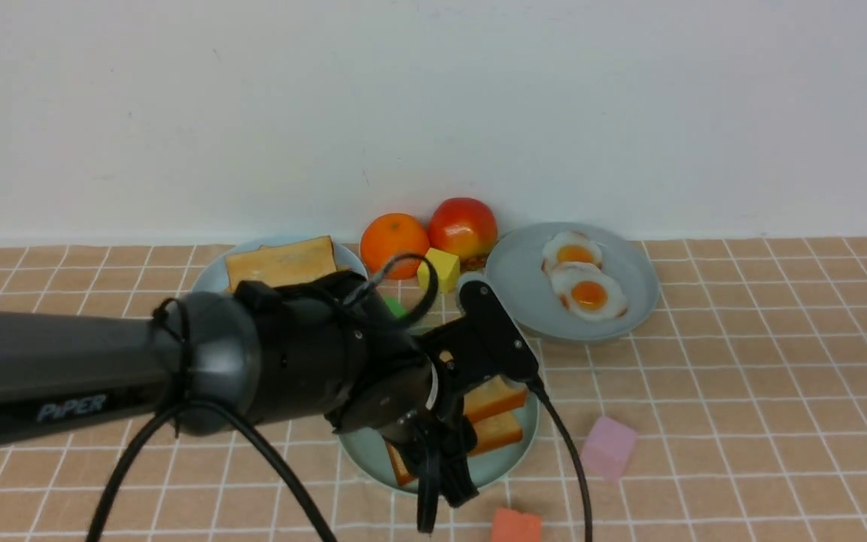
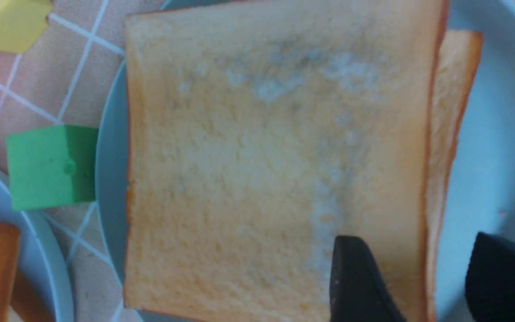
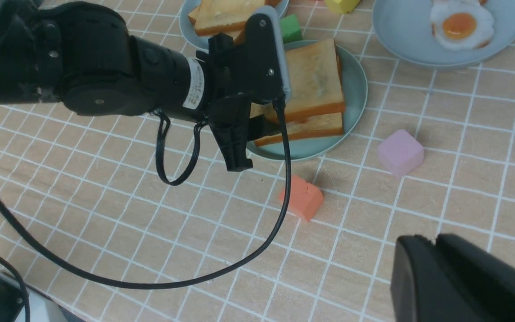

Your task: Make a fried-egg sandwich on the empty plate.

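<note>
A white wall [image 1: 433,113] backs the peach checked desk [image 1: 780,421]; over toast [image 2: 262,156] on the mint plate [image 3: 356,89], left fingers [image 2: 356,281] gape empty; right fingers [image 3: 418,277] closed

Front camera sits between the arms, facing the wall [image 1: 433,113] across the table [image 1: 742,391], mid-range. Left wrist camera looks straight down, very close, toast [image 2: 275,156] filling its frame. Right wrist camera hangs higher, farther off, looking down on that same toast, its plate [image 3: 353,82] and the left arm [image 3: 105,76].
</note>
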